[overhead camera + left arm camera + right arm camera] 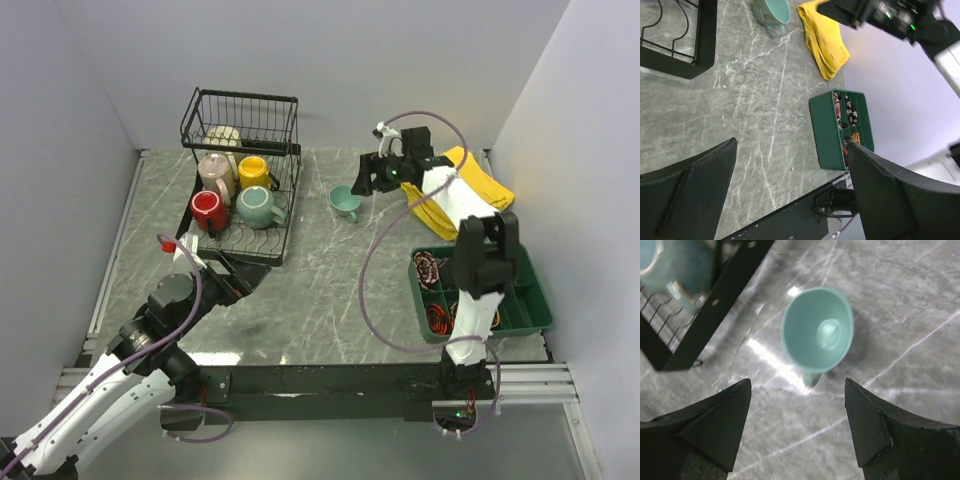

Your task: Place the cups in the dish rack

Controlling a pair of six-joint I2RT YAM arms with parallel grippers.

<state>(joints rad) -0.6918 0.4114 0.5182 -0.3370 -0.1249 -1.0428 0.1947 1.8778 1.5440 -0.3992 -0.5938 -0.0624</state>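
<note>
- Fingers of my right gripper [796,390] sit nearest in the wrist view, spread wide and holding nothing.
- Just beyond their tips the small teal cup [817,337] stands upright on the table, handle towards me and untouched.
- It sits right of the dish rack [293,200], near its edge.
- Five cups are already loaded: red [208,210], yellow [253,172], grey-green [258,207], beige [214,172] and cream [224,137].
- So I judge this the last pick, at the approach.
- Next I must drop lower, close on the rim or handle, then carry it left to a free slot.
- My left gripper [240,280] hangs open near the rack's near end, empty.
</note>
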